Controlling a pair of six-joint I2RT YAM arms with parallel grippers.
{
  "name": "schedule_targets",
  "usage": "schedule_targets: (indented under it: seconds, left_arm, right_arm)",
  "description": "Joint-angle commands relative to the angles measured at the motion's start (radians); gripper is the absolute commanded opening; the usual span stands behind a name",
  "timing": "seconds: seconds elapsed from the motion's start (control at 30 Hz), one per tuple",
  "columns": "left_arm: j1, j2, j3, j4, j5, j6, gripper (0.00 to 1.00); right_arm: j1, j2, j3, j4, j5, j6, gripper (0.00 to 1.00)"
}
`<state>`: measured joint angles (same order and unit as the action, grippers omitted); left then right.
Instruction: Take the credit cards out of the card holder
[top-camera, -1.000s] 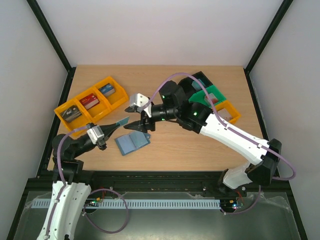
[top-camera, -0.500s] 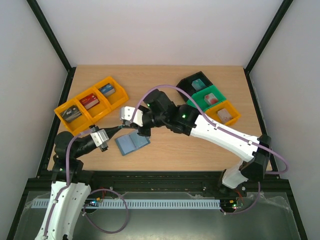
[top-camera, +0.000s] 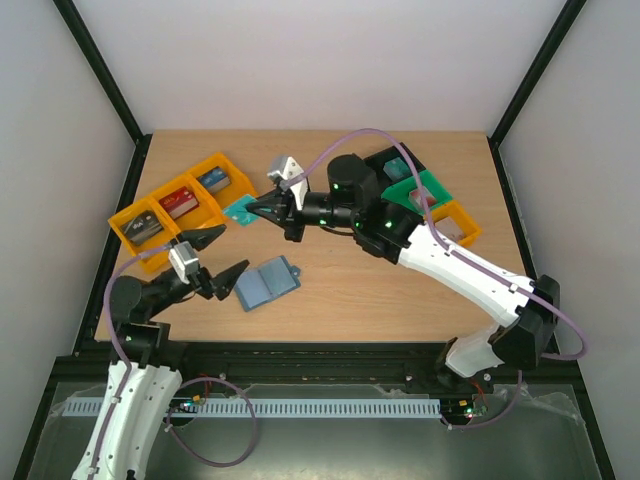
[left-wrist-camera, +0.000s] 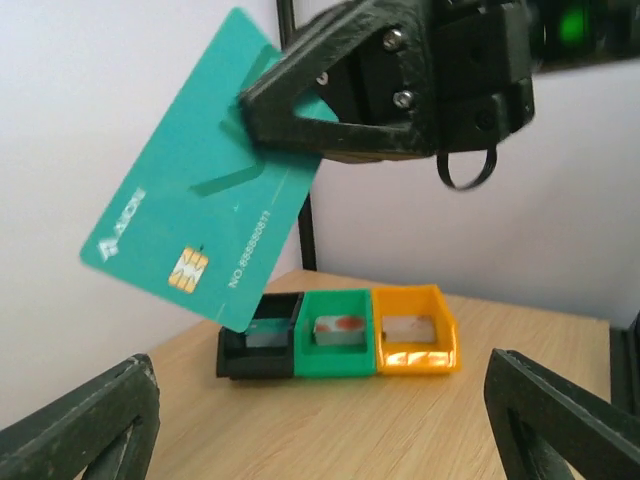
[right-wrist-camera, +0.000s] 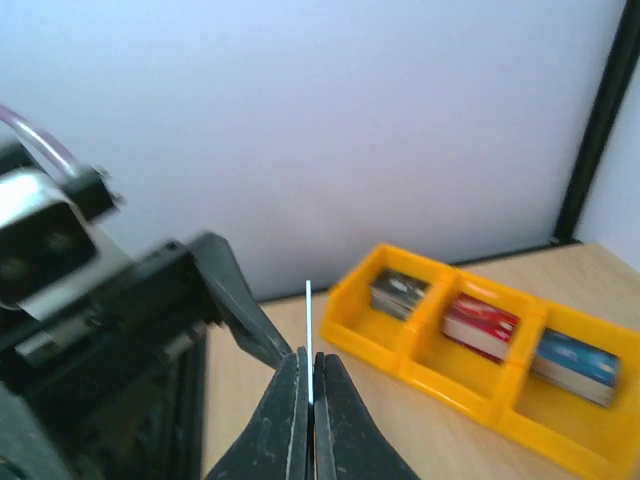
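The credit card (left-wrist-camera: 190, 190), pinched in the right gripper (top-camera: 257, 209), should be gripped by the left one before release; the left gripper (top-camera: 222, 256) stands wide, empty.

Upper right corner of the card (left-wrist-camera: 205, 180) hidden between the right gripper (left-wrist-camera: 262, 108) fingers. Below the card, left gripper (left-wrist-camera: 320, 365) fingers cut off at view's edge. Pockets of the card holder (top-camera: 265, 284) too small to read.
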<state>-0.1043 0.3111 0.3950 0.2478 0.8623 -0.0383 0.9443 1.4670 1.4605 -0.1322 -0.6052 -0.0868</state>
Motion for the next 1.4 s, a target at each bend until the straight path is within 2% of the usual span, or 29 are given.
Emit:
schedule_targets:
  seconds: [0.0,0.13,0.2,0.37,0.43,0.67,0.7,0.77,0.8,0.83,0.9,1.03,1.1,1.2,1.37]
  left_arm:
    - [-0.012,0.015,-0.028,0.268,-0.026,-0.365,0.88]
    - [-0.018,0.021,-0.025,0.363,-0.06,-0.56,0.77]
    - [-0.021,0.025,-0.028,0.396,-0.059,-0.601,0.7]
    - [-0.026,0.02,-0.012,0.376,-0.025,-0.584,0.21]
    - [-0.026,0.023,-0.005,0.381,-0.025,-0.596,0.05]
    - [-0.026,0.019,0.026,0.295,-0.054,-0.624,0.02]
    - [-0.026,0.02,0.028,0.269,-0.076,-0.637,0.03]
    - [-0.023,0.024,0.029,0.217,-0.13,-0.677,0.03]
    - [-0.021,0.027,0.029,0.199,-0.16,-0.708,0.02]
    - [-0.017,0.03,0.028,0.187,-0.182,-0.74,0.02]
    - [-0.004,0.039,0.022,0.166,-0.221,-0.811,0.02]
    - [0.023,0.063,-0.016,0.157,-0.275,-0.953,0.02]
    - [0.043,0.07,-0.039,0.16,-0.29,-1.032,0.02]
    - [0.066,0.078,-0.043,0.192,-0.277,-1.084,0.02]
    - [0.082,0.08,-0.039,0.219,-0.268,-1.097,0.02]
  right_arm:
    - [-0.01,-0.039,-0.124,0.403,-0.222,0.317,0.02]
    - [-0.01,-0.04,-0.167,0.52,-0.261,0.377,0.01]
    - [-0.01,-0.037,-0.181,0.567,-0.281,0.394,0.02]
    - [-0.01,-0.028,-0.16,0.522,-0.281,0.375,0.02]
    - [-0.011,-0.028,-0.15,0.489,-0.279,0.354,0.02]
    - [-0.022,-0.035,-0.075,0.247,-0.196,0.175,0.04]
    - [-0.024,-0.039,-0.066,0.219,-0.168,0.157,0.16]
    - [-0.025,-0.055,-0.05,0.151,-0.062,0.095,0.49]
    - [-0.027,-0.07,-0.049,0.118,0.005,0.049,0.6]
    - [-0.027,-0.091,-0.056,0.102,0.086,-0.004,0.68]
    - [-0.026,-0.136,-0.1,0.146,0.258,-0.136,0.79]
    - [-0.021,-0.138,-0.144,0.304,0.511,-0.574,0.82]
    - [-0.014,-0.124,-0.204,0.433,0.518,-0.861,0.82]
    - [-0.006,-0.104,-0.355,0.763,0.425,-1.266,0.83]
    - [0.078,0.026,-0.366,1.007,0.403,-1.749,0.83]
